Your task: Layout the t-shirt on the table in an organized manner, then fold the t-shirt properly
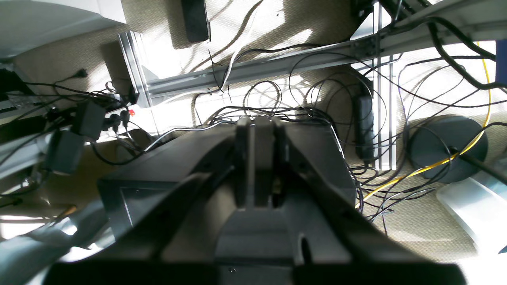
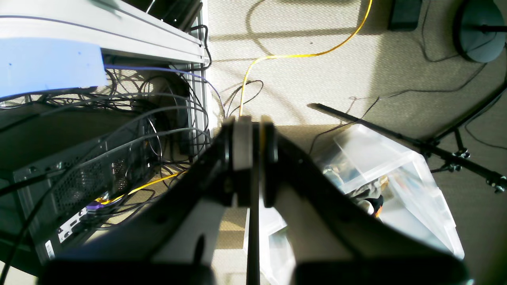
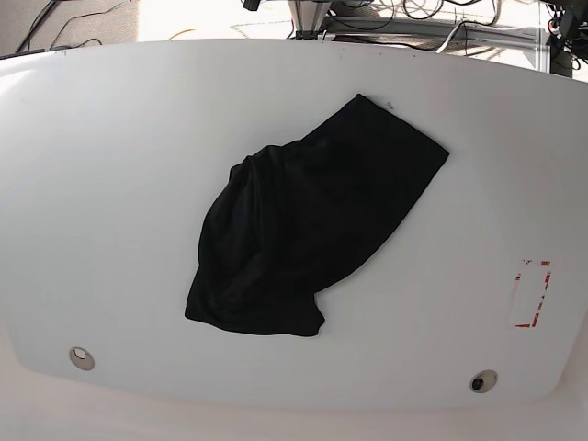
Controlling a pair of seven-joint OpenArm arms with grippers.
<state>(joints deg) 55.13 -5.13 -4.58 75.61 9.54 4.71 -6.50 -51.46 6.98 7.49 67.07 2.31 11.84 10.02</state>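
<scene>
On the white bench [image 3: 110,184], mid-surface, the black t-shirt [image 3: 303,230] lies crumpled, untouched. Both sets of fingers, left [image 1: 259,126] and right [image 2: 249,126], are pressed together, empty, off-bench. Best: open, pinch 2 opposite corners, spread flat first.

Hard sunlight is cast in patches on the floor beyond each gripper, with sharp cable shadows. Near gripper bodies are blurred. Glare is limited to the table's left edge.

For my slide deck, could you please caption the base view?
Crumpled plain black fabric t-shirt lying diagonally mid-way on the glossy white table, neither arm in view.
</scene>
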